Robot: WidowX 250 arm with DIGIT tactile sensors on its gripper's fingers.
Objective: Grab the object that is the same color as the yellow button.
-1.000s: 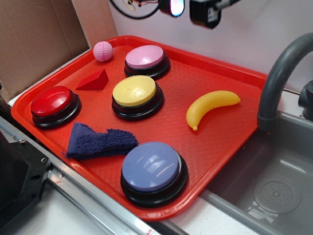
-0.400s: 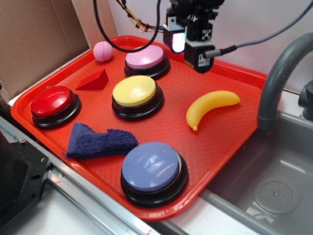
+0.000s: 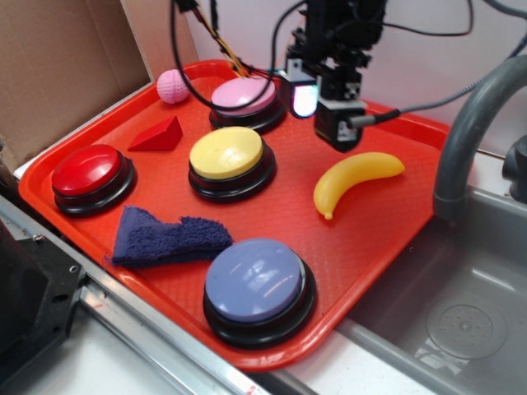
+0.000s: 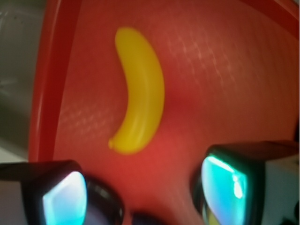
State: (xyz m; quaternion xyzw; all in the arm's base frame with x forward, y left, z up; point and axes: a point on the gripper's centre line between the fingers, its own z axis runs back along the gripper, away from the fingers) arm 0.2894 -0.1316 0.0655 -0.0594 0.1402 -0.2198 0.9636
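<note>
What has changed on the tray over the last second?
The hand has come down from the top edge of the view and now hangs just above the tray, close behind the banana. Its jaws are apart and it holds nothing. The banana, the buttons, the cloth and the other toys have not moved.

gripper (image 3: 323, 111) hung in the upper middle of the exterior frame, pointing down, jaws spread apart and empty. wrist view showed both fingers (image 4: 61, 192) at the bottom corners, well separated.
</note>
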